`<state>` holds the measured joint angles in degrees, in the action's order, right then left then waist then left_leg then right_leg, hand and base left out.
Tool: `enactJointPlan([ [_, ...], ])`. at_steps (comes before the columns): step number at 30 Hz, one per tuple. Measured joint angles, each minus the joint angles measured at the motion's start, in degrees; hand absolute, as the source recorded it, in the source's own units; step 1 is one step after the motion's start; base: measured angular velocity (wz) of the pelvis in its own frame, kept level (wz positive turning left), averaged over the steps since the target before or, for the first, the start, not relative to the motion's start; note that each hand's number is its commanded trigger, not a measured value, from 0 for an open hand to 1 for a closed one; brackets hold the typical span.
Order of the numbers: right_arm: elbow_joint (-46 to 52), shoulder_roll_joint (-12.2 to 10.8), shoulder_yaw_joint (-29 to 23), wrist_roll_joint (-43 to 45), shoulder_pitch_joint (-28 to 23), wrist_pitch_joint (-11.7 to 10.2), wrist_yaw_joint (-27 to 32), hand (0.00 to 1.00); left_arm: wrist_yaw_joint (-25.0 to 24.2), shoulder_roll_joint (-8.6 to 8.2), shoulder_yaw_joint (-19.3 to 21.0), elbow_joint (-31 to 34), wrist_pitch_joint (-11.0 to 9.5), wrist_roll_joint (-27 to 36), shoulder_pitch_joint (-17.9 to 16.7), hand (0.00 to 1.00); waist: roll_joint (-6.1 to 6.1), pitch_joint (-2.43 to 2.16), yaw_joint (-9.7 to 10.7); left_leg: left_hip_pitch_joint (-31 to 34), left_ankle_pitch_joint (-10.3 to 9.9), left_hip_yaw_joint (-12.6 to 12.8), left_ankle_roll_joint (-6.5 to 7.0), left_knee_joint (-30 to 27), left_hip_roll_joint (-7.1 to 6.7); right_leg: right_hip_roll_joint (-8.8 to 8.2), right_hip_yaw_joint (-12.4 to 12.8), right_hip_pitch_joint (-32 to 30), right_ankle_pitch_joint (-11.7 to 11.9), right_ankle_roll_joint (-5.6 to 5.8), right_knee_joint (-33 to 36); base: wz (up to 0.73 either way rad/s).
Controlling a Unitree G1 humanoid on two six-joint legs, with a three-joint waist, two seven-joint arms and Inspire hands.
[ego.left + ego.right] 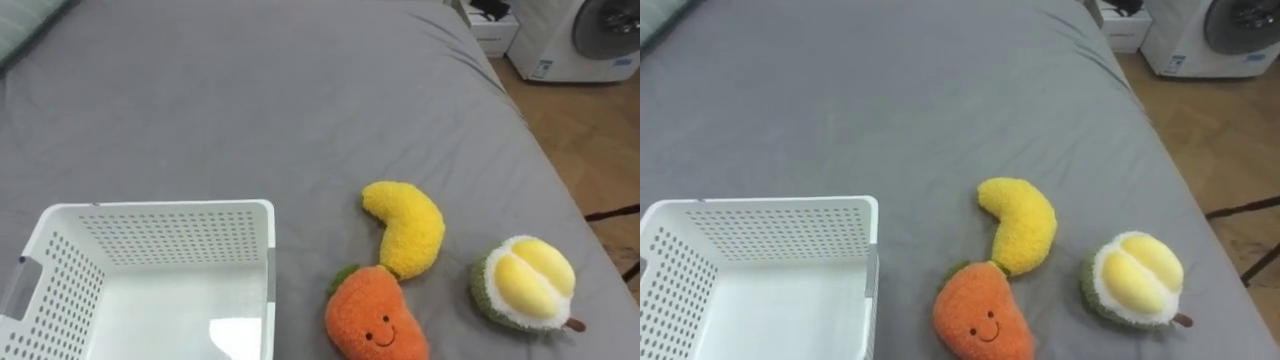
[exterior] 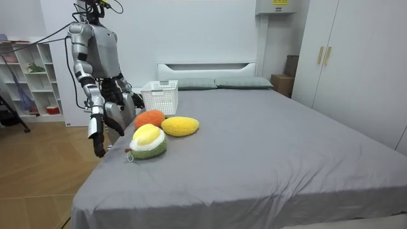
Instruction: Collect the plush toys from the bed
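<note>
Three plush toys lie on the grey bed [image 1: 250, 100] near its edge in front of me: an orange fruit with a smiling face [image 1: 375, 322], a yellow banana [image 1: 408, 228] touching its top, and a green-and-yellow durian [image 1: 525, 283] to their right. A white perforated basket [image 1: 150, 215] stands empty on the bed to the left of the toys. In the room view I stand at the bed's side by the toys [image 2: 149, 118]. My right hand [image 2: 98, 145] hangs low beside the mattress, and my left hand [image 2: 135, 100] is near the basket [image 2: 159, 97].
The bed's edge drops to a wooden floor [image 1: 590, 140] on my right, where a washing machine [image 1: 590, 35] and a dark stand leg [image 1: 615, 212] are. Pillows [image 2: 216, 83] lie at the headboard. A shelf [image 2: 32, 83] stands behind me.
</note>
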<state>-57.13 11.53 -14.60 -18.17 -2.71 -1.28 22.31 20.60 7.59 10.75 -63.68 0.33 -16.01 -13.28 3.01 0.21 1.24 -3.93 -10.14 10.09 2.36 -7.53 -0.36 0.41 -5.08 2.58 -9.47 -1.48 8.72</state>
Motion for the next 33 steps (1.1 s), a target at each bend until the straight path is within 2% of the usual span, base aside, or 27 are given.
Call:
enactJointPlan([
  [4,2.78,0.01,2.34,1.23,0.73,-0.13,-0.01,0.00,0.00,0.48,-1.58,0.28,-0.28,-0.02,-0.07,0.00,-0.05,-0.09,-0.10,1.23,0.02,-0.15,-0.01,-0.13,0.03,-0.08,-0.35,-1.04,0.16,-0.02,0.17,0.00],
  [10,4.33,0.45,6.77,2.64,2.93,-0.13,0.43,0.00,0.00,0.61,-2.94,3.06,0.74,0.04,-0.62,0.00,0.30,-0.10,-1.07,1.72,0.05,-0.44,-0.02,-0.18,0.04,-0.15,-0.46,-1.45,0.16,-0.01,0.04,0.01],
  [15,4.40,0.75,8.95,3.14,4.46,-0.10,0.30,0.00,-0.06,0.82,-4.28,4.91,1.11,0.03,-0.88,0.00,0.77,-0.21,-1.85,2.58,0.07,-1.41,0.00,-0.31,-0.08,-0.31,-1.52,-1.50,0.15,0.01,-0.10,0.09],
  [19,4.45,1.03,8.95,5.60,5.06,-0.09,0.22,0.00,-0.10,0.82,-4.49,5.89,1.73,-0.16,-1.02,0.00,0.76,-0.21,-1.68,3.35,0.06,-2.22,0.00,-0.79,-0.31,-0.48,-2.94,-1.53,0.15,0.03,-0.17,0.11],
  [28,3.35,1.48,9.04,11.29,4.70,-0.07,-0.14,0.00,-0.11,1.03,-5.35,5.38,1.84,-0.74,-1.29,0.00,0.00,-0.09,-1.73,2.59,0.06,-2.43,0.00,-0.90,-0.17,-0.41,-3.21,-0.41,0.15,0.04,-0.08,0.01],
  [33,3.34,2.21,11.87,13.45,4.67,-0.06,-0.20,0.00,-1.05,1.40,-5.48,5.07,2.11,-0.87,-1.28,0.00,0.01,-0.10,-1.82,2.36,0.06,-2.44,0.00,-0.98,-0.24,-0.43,-3.08,-0.38,0.15,0.03,-0.07,0.00],
])
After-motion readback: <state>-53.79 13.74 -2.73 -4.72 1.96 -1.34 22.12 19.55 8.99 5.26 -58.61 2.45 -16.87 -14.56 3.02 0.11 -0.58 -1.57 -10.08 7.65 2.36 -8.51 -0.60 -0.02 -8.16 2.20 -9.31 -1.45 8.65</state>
